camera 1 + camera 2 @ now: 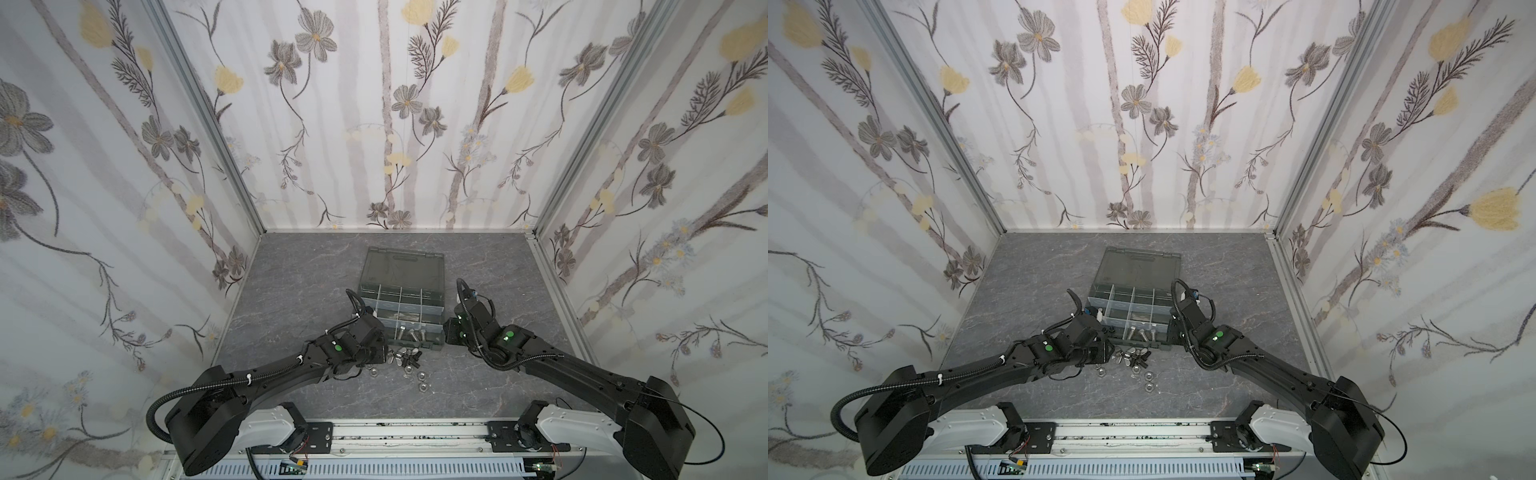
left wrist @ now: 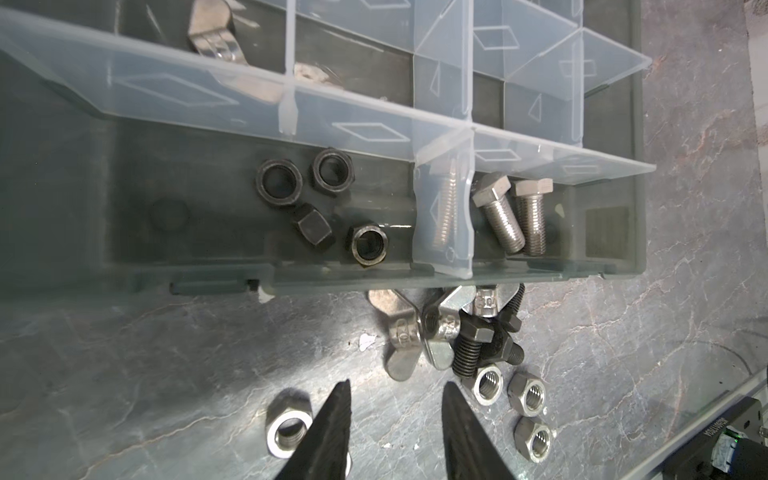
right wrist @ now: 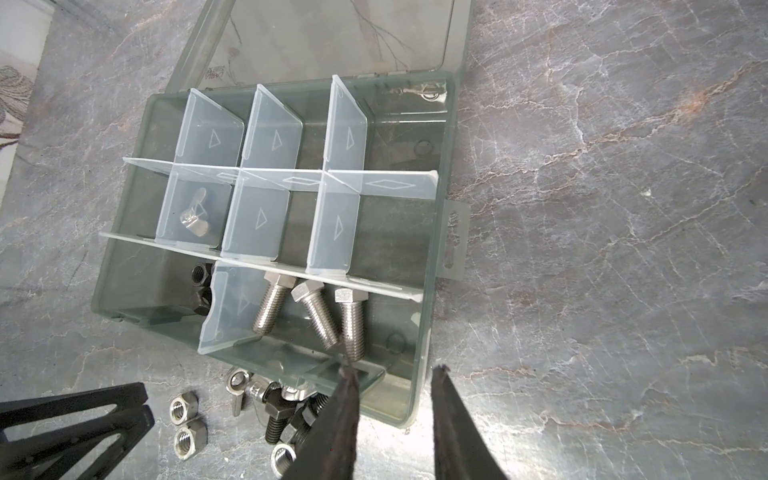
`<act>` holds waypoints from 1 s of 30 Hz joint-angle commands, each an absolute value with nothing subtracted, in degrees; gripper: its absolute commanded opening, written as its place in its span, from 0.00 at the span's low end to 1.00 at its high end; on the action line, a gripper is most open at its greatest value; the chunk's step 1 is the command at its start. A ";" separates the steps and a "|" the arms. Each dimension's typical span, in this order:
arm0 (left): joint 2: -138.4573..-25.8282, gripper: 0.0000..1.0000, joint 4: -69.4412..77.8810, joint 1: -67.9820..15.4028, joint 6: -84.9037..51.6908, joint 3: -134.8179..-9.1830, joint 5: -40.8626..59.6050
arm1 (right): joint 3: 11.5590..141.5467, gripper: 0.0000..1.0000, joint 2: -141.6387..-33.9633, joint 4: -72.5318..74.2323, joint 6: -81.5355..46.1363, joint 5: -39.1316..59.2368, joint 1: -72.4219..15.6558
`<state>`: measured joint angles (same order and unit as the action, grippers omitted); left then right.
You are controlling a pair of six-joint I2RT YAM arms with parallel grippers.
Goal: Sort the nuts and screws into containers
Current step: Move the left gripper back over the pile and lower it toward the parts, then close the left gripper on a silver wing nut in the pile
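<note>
Left pincer (image 2: 395, 384) narrowly parted, empty, silver nut (image 2: 289, 430) just outside its jaws

We see glossy silver metal bolts (image 2: 500, 216) and dull black metal nuts (image 2: 313, 226) in a smoky translucent plastic case (image 2: 124, 270) with frosted plastic dividers (image 2: 166, 87), on a matt, stone-veined table (image 2: 166, 374).

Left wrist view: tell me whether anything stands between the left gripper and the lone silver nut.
Nothing visible does. The nut lies on bare table right beside one finger of the left gripper, outside its open jaws; the pile lies past the other finger.
</note>
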<state>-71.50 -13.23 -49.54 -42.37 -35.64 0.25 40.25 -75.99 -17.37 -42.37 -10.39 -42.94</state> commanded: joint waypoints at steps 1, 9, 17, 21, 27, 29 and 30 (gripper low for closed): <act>-73.28 0.39 -9.20 -49.92 -44.97 -35.26 0.64 | 39.97 0.31 -76.38 -14.59 -42.54 -9.49 -42.90; -76.80 0.39 -4.63 -50.27 -46.41 -34.36 2.40 | 39.07 0.31 -75.60 -14.51 -42.72 -9.51 -42.85; -79.44 0.39 -3.34 -50.50 -47.42 -34.19 2.06 | 38.39 0.31 -75.06 -14.51 -43.00 -9.50 -42.75; -80.39 0.39 -2.95 -50.51 -47.71 -33.74 1.93 | 38.06 0.31 -74.88 -14.50 -42.98 -9.51 -42.79; -82.08 0.39 -2.29 -50.53 -47.72 -34.01 1.94 | 37.84 0.31 -74.89 -14.44 -43.07 -9.49 -42.63; -82.47 0.39 -2.12 -50.54 -47.81 -34.00 1.56 | 37.80 0.31 -74.80 -14.42 -43.08 -9.45 -42.63; -82.62 0.39 -2.03 -50.53 -47.77 -34.00 1.47 | 37.75 0.31 -74.80 -14.47 -43.07 -9.49 -42.64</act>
